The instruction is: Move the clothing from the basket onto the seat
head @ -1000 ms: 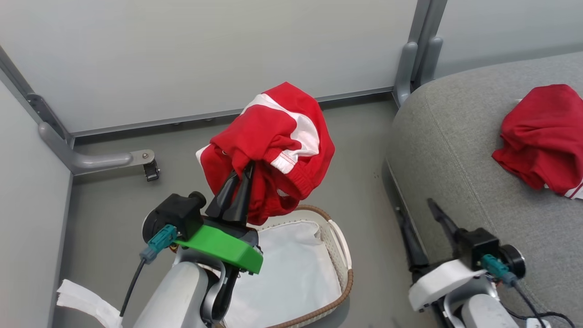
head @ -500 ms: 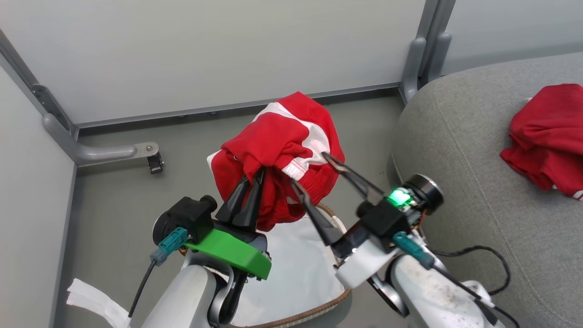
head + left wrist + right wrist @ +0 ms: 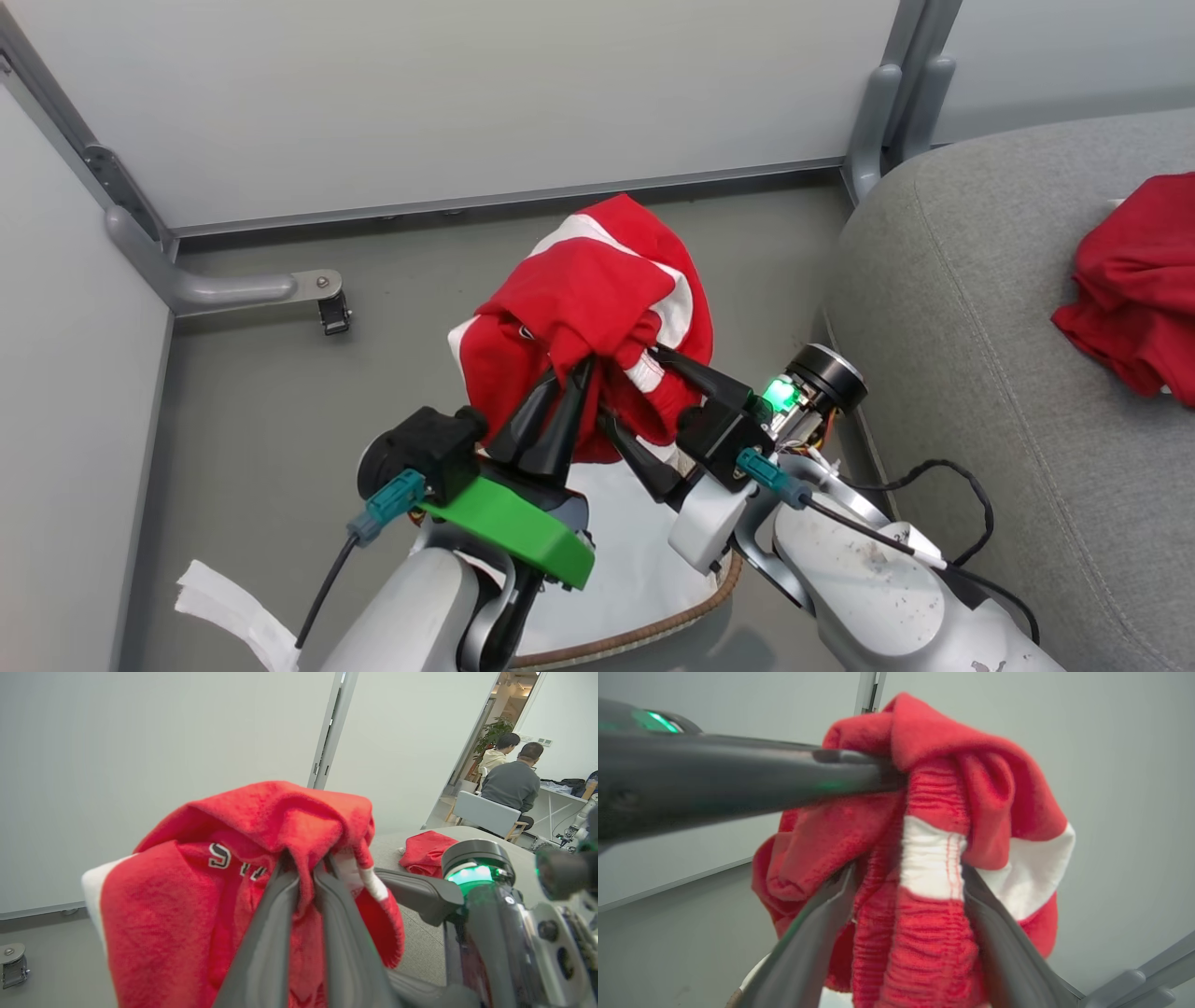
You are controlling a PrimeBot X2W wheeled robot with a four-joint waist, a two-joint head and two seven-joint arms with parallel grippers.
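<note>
Aloft, clothing (image 3: 597, 299) pinched in left hand (image 3: 583, 366), right hand (image 3: 627, 381) astride

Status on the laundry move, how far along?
Done: first garment lies on the seat. In hand: left pincer shut on the second garment, held above the basket; right pincer open around its waistband. Left: carry it to the seat. What shows of the basket's inside is liner.
</note>
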